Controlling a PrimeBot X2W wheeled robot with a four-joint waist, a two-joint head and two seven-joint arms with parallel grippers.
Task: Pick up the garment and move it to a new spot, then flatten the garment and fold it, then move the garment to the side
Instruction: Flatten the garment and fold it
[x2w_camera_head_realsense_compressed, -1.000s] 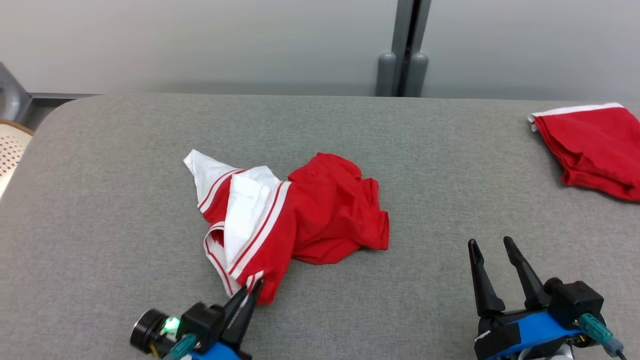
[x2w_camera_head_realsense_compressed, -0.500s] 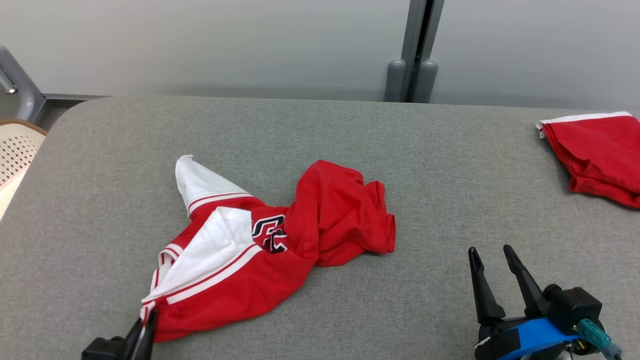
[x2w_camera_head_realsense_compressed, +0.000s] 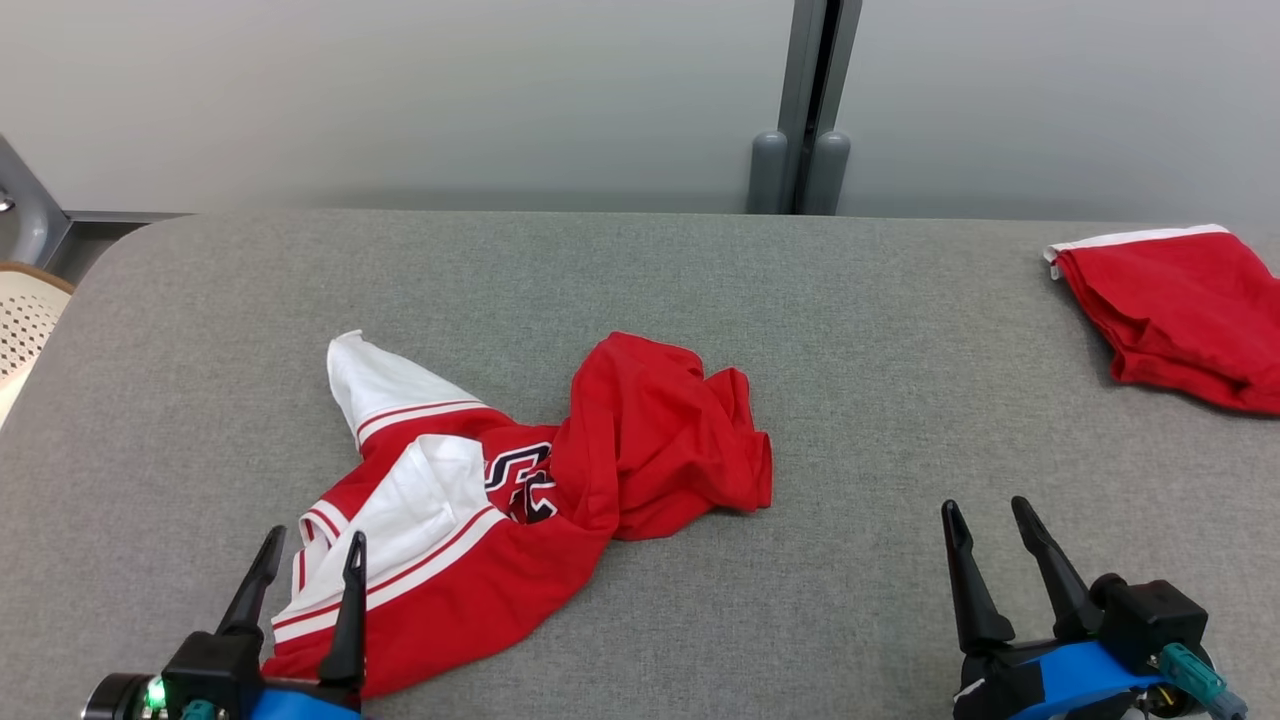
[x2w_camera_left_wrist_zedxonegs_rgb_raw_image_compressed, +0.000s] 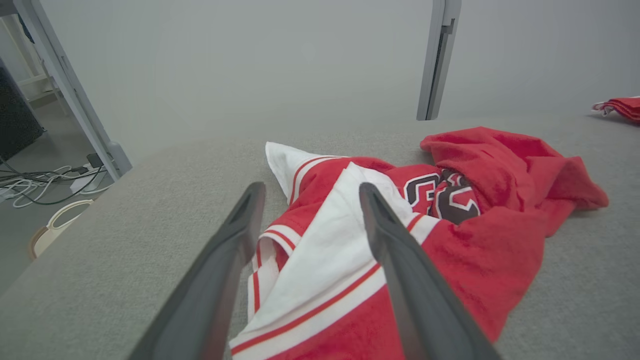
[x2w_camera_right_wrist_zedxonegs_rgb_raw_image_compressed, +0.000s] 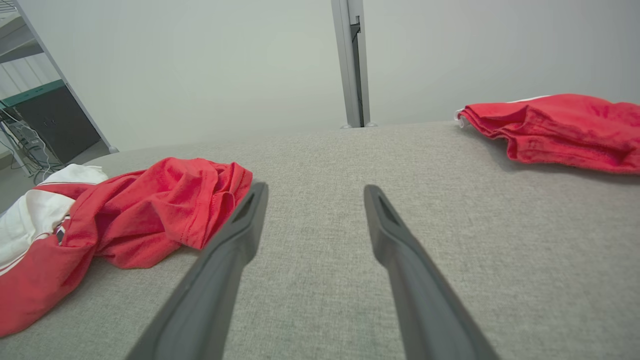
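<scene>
While the crumpled red-and-white jersey (x2w_camera_head_realsense_compressed: 600, 470) lies on grey fabric tabletop (x2w_camera_head_realsense_compressed: 850, 320), left gripper (x2w_camera_head_realsense_compressed: 312, 542) wide over its near edge, right gripper (x2w_camera_head_realsense_compressed: 985, 506) wide, empty

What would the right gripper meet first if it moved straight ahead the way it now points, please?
Probably nothing nearby: the right gripper points across bare table, between the crumpled jersey on its left and the folded red garment on its right.

Left claw (x2w_camera_head_realsense_compressed: 314, 540) dragged the garment (x2w_camera_head_realsense_compressed: 640, 450) nearer — then let go, jaws apart.
</scene>
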